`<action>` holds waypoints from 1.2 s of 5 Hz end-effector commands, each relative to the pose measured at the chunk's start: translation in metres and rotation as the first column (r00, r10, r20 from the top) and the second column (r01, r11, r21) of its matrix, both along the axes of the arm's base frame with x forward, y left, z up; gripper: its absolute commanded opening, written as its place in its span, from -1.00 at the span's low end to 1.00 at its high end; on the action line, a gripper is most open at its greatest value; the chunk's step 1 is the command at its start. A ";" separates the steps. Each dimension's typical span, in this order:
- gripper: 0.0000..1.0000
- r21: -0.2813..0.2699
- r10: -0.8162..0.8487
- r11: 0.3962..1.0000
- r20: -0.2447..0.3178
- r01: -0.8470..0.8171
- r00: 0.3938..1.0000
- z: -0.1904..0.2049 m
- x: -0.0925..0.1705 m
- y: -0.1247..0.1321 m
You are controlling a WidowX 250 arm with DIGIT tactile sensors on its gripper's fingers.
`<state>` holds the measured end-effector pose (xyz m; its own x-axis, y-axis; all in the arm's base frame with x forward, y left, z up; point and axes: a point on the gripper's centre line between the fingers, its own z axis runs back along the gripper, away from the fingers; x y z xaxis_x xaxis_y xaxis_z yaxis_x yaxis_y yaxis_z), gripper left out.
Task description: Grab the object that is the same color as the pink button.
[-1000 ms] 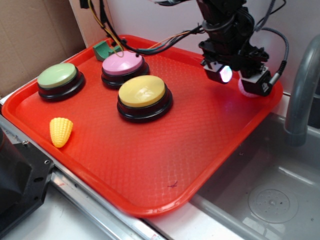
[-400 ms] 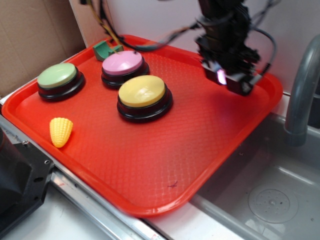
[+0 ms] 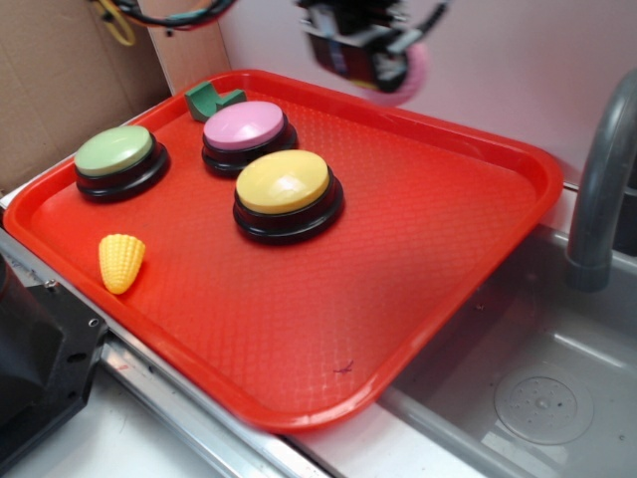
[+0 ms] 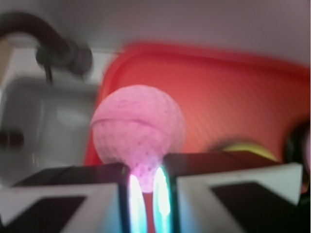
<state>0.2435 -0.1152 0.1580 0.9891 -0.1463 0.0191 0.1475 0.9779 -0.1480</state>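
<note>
My gripper [image 3: 383, 75] is high above the back edge of the red tray [image 3: 438, 249] and is shut on the small pink bumpy ball [image 3: 409, 78]. In the wrist view the ball [image 4: 138, 133] sits pinched between my two fingertips, with my gripper [image 4: 145, 187] closed tight on its lower part. The pink button [image 3: 244, 126], a smooth pink dome on a black base, stands at the back left of the tray, well to the left of and below my gripper.
A yellow button [image 3: 284, 184] and a green button [image 3: 115, 152] stand on the tray. A yellow toy corn [image 3: 120, 262] lies at the tray's front left, a green piece [image 3: 211, 99] at the back. A sink [image 3: 528, 388] and grey tap [image 3: 597, 189] are to the right.
My gripper has lifted off the tray's back right corner with the pink ball and moved up and to the left, above the back edge.
</note>
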 end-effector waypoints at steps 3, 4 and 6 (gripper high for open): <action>-1.00 0.289 0.219 0.936 -0.037 -0.199 0.975 0.043 -0.067 0.047; -1.00 0.335 0.342 0.885 0.001 -0.322 0.940 0.042 -0.058 0.082; -1.00 0.333 0.407 0.862 -0.003 -0.383 0.913 0.040 -0.060 0.093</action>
